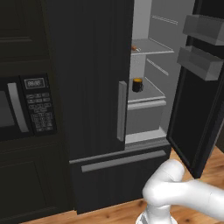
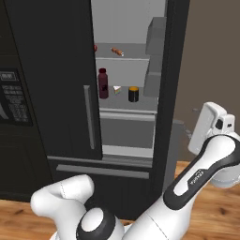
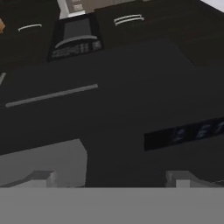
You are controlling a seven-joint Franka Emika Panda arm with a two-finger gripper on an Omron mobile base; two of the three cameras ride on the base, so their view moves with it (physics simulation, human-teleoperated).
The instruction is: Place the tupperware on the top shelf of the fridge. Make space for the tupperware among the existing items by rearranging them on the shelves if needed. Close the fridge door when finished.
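A tall black French-door fridge point(image 2: 51, 84) stands with its right door open. On its grey top shelf point(image 2: 136, 50), a brown-orange skewer point(image 2: 117, 51) lies near the front edge. The tupperware's place cannot be told. The two-finger gripper point(image 3: 111, 177) is spread wide, empty. Risk: the swinging arm could clip the open door.

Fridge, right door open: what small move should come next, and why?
Probably reach for the tupperware first: the pincer stands open and empty, and the top shelf has bare room beside the skewer and red fruit.
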